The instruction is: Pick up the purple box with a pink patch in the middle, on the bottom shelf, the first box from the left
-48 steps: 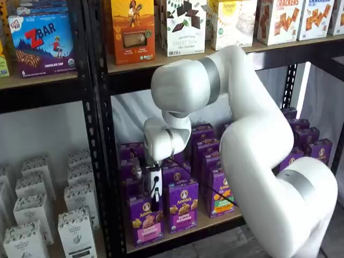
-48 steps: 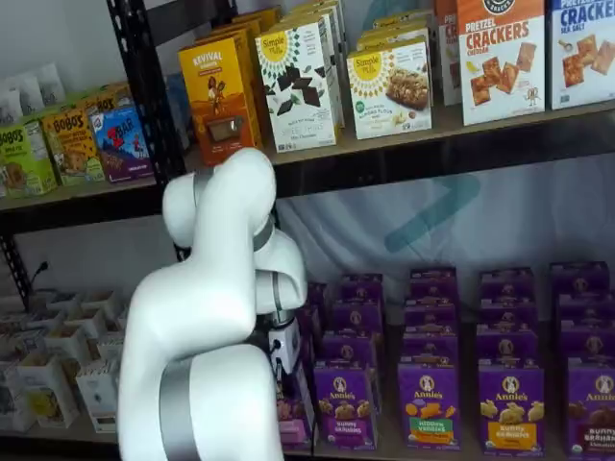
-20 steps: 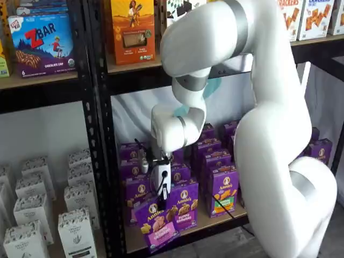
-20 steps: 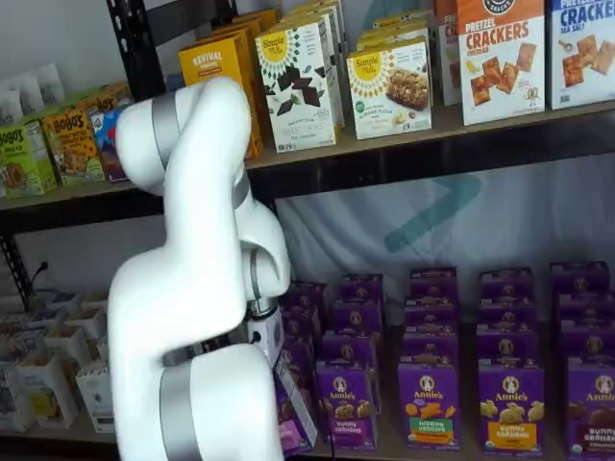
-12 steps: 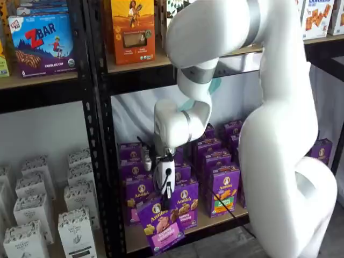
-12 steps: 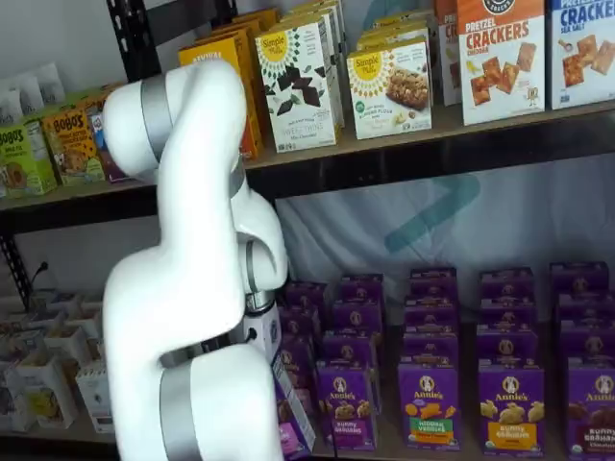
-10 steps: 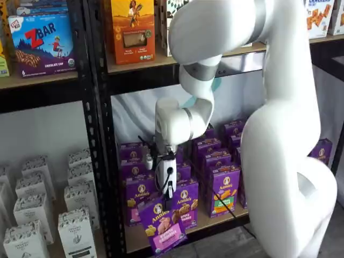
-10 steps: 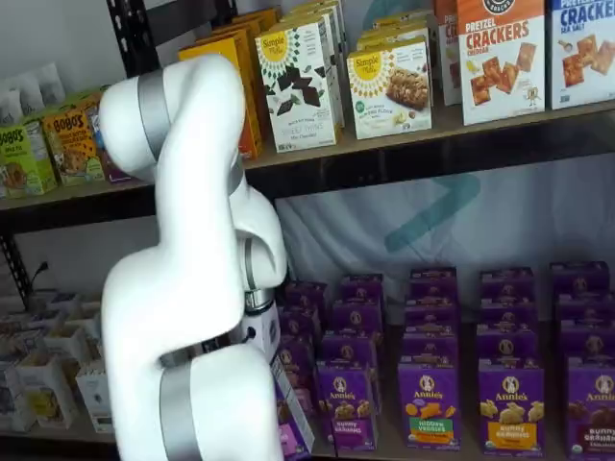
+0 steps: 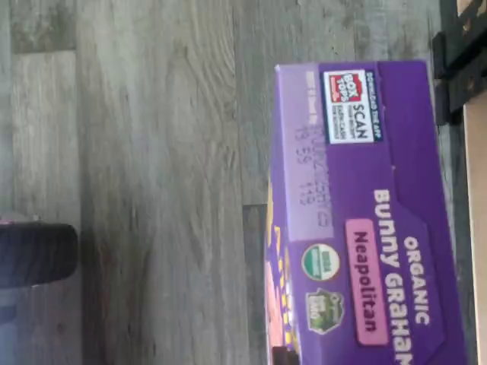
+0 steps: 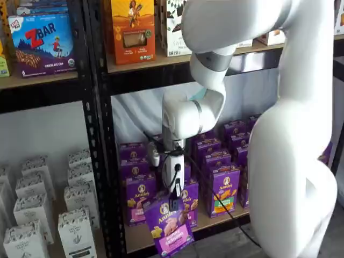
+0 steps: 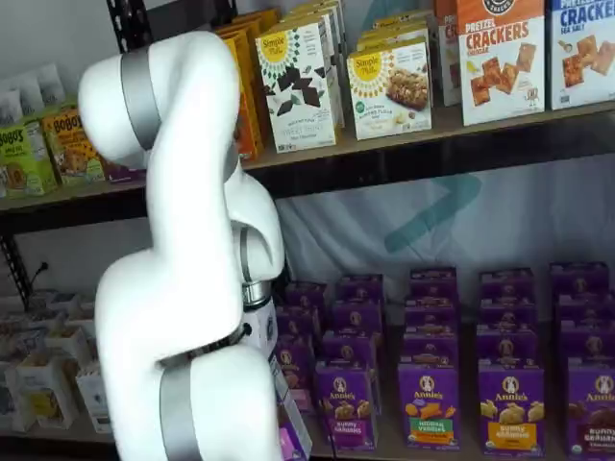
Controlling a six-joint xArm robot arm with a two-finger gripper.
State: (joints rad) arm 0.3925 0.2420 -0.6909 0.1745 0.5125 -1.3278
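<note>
The purple box [image 10: 171,228], with its pink band low on the front, hangs tilted in front of the bottom shelf [image 10: 134,240], off the board. My gripper [image 10: 174,203] is shut on its top edge, black fingers pointing down. In a shelf view the arm hides the gripper, and only an edge of the purple box [image 11: 291,429] shows beside the arm. In the wrist view the purple box [image 9: 365,228] fills one side, showing a pink "Neapolitan" patch, with grey wood floor beneath it.
Rows of other purple Annie's boxes [image 10: 223,188] stand on the bottom shelf, also seen in a shelf view [image 11: 428,394]. A black post [image 10: 102,161] stands left of the box, with white cartons [image 10: 75,226] beyond it. A black wheel [image 9: 34,255] lies on the floor.
The purple box has come off the shelf board, out toward the camera and slightly right, and tilted. The arm's upper joints have risen.
</note>
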